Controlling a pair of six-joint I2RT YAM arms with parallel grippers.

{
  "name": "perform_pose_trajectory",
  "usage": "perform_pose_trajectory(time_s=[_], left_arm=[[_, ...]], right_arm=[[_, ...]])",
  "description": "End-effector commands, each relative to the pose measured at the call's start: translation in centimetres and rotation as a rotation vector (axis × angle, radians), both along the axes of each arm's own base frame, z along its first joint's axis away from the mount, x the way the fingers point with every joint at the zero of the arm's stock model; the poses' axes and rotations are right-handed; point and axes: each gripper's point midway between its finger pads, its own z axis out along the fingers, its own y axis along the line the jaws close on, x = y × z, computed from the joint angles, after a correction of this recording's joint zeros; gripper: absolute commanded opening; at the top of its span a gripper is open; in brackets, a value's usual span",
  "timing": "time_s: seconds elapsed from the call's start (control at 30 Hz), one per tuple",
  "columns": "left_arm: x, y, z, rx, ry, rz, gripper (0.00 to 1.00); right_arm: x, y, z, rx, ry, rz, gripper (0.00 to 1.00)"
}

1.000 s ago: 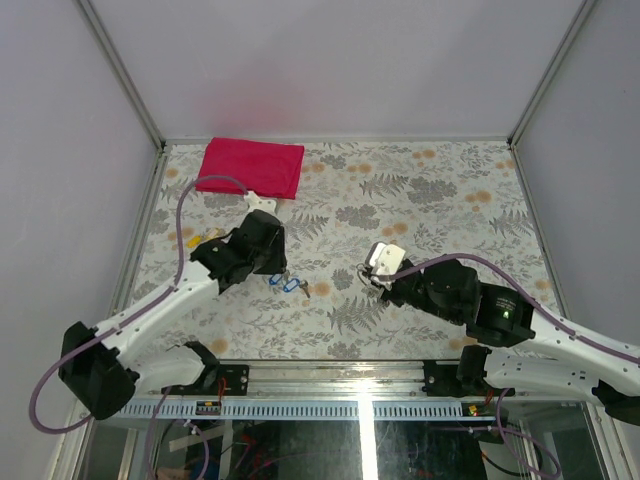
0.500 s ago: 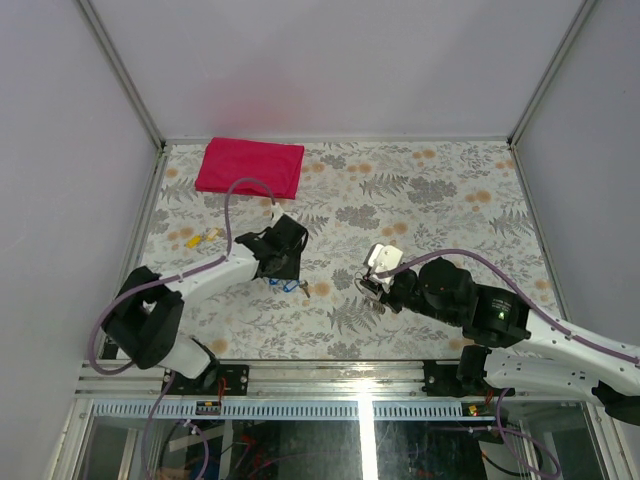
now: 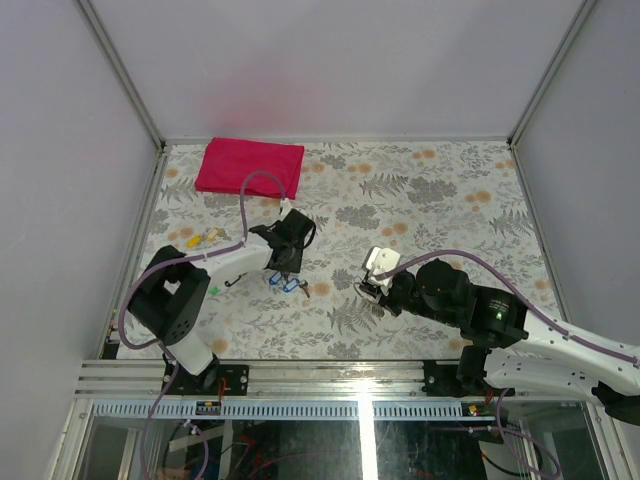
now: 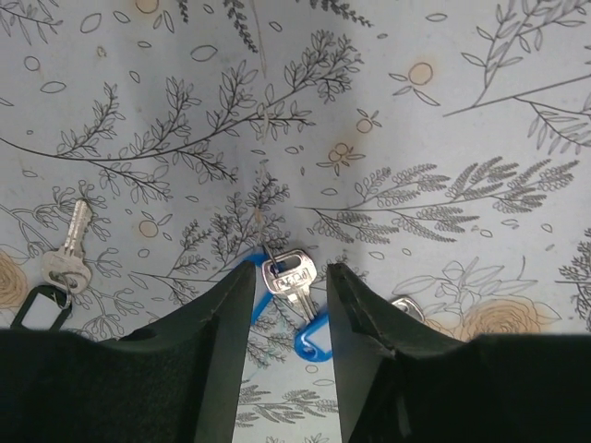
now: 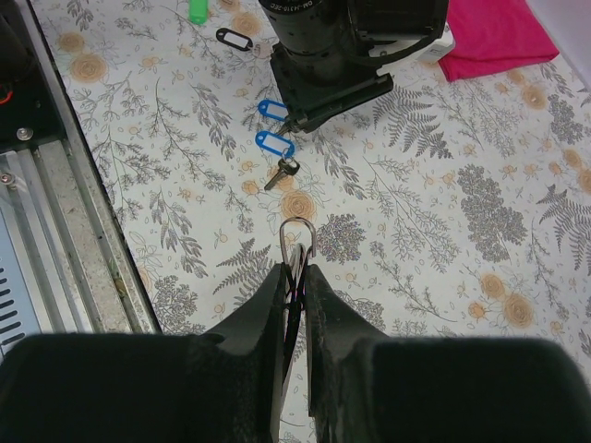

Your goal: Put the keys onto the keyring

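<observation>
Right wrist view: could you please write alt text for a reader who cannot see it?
The right gripper pinches the keyring, its wire loop poking forward. Ahead on the floral table lie the blue-headed keys, by the left gripper.

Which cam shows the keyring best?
Right wrist: the keyring stands clear and close, pinched in the right hand. Top external shows it tiny and hard to make out at that hand. Left wrist doesn't show it.
</observation>
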Motion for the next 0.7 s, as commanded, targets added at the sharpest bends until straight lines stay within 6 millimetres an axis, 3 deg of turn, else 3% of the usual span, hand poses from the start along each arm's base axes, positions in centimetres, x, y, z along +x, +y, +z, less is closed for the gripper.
perform_pose_trajectory(time_s=[0.0, 0.67], left_arm=[[2.6, 0.0, 1.0, 0.001, -0.073, 0.014, 0.37], [2.2, 1.0, -1.1, 0.018, -0.023, 0.016, 0.23]], right_arm=[[-0.2, 1.0, 1.5, 0.065, -0.006, 0.019, 0.01], [-0.3, 1.3, 1.2, 0.054, -0.003, 0.034, 0.01]])
